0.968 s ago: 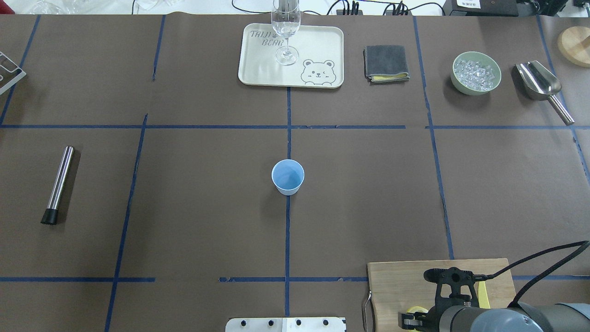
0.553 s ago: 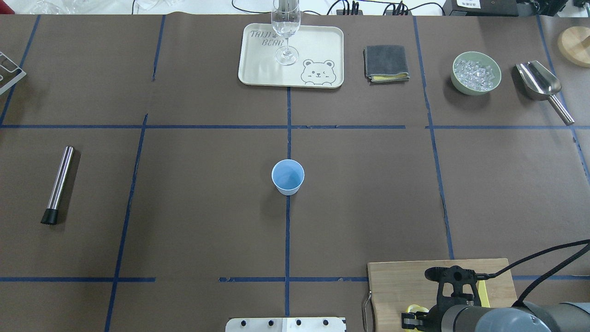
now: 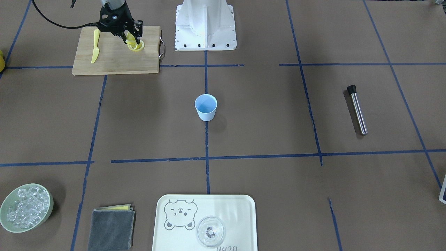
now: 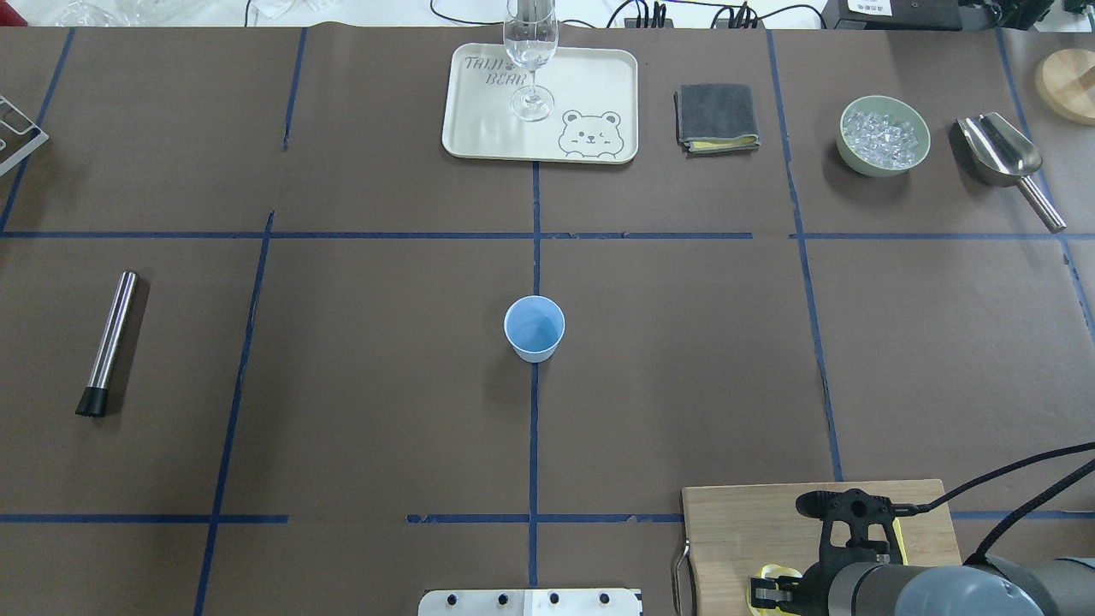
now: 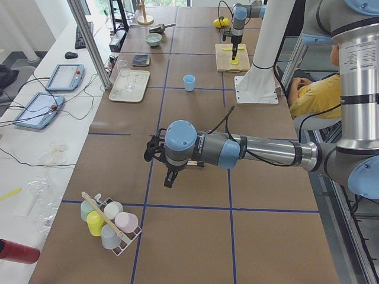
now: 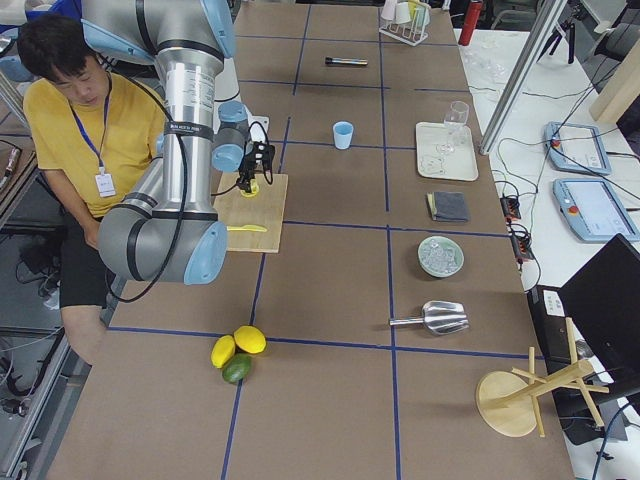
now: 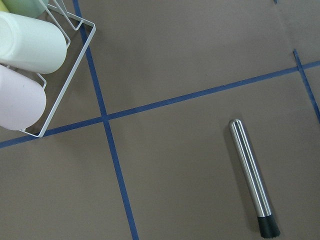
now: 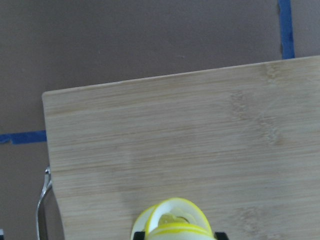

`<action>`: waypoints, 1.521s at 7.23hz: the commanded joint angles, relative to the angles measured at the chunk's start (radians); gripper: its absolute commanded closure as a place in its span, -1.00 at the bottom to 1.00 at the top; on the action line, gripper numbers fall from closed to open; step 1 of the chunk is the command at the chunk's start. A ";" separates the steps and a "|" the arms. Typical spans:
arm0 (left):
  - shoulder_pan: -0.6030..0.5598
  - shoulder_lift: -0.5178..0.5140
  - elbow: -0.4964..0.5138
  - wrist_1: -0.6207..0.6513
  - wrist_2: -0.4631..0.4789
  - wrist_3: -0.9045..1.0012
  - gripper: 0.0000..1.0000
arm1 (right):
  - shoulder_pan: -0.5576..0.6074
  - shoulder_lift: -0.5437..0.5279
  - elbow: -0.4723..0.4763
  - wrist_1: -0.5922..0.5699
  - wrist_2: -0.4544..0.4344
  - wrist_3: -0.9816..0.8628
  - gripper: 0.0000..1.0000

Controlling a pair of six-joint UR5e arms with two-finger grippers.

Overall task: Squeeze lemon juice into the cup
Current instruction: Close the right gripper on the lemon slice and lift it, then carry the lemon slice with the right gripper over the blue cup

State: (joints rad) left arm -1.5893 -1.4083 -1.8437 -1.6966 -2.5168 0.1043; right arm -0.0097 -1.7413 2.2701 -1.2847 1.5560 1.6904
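Note:
The lemon (image 3: pixel 135 44) is a yellow slice bent between the fingers of my right gripper (image 3: pixel 131 39), low over the wooden cutting board (image 3: pixel 115 59). In the right wrist view the squeezed slice (image 8: pixel 172 220) sits at the bottom edge, over the board (image 8: pixel 175 140). The light-blue cup (image 4: pixel 534 328) stands upright and alone at the table's middle, well away from the board (image 4: pixel 744 522). My left gripper (image 5: pixel 153 149) shows only in the exterior left view, hovering over the table's left end; I cannot tell whether it is open or shut.
A yellow plastic knife (image 3: pixel 94 50) lies on the board. A steel muddler (image 4: pixel 107 342) lies at the left. At the far side are a tray (image 4: pixel 479 128) with a glass (image 4: pixel 530 51), a grey cloth (image 4: pixel 716 117), an ice bowl (image 4: pixel 884 135) and a scoop (image 4: pixel 1001 154). A cup rack (image 7: pixel 30 65) is near the left wrist.
My right arm has risen slightly over the board, with the lemon slice still in its grip. The cup has not moved.

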 commanded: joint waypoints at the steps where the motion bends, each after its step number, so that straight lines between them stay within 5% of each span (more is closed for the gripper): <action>1: 0.000 0.002 0.000 -0.002 0.000 0.000 -1.00 | 0.029 -0.009 0.020 -0.001 0.019 0.002 -0.06; 6: -0.001 0.005 0.000 -0.002 -0.014 0.000 -1.00 | 0.218 0.089 0.066 -0.036 0.159 0.000 -0.07; 9: 0.000 0.015 0.000 -0.002 -0.014 0.003 -1.00 | 0.336 0.398 0.007 -0.301 0.217 -0.006 -0.07; 11: -0.001 0.019 0.000 -0.002 -0.014 0.006 -1.00 | 0.396 0.527 -0.087 -0.324 0.237 -0.011 -0.07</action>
State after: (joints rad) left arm -1.5900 -1.3927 -1.8439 -1.6982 -2.5311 0.1086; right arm 0.3459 -1.3074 2.2433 -1.5854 1.7828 1.6818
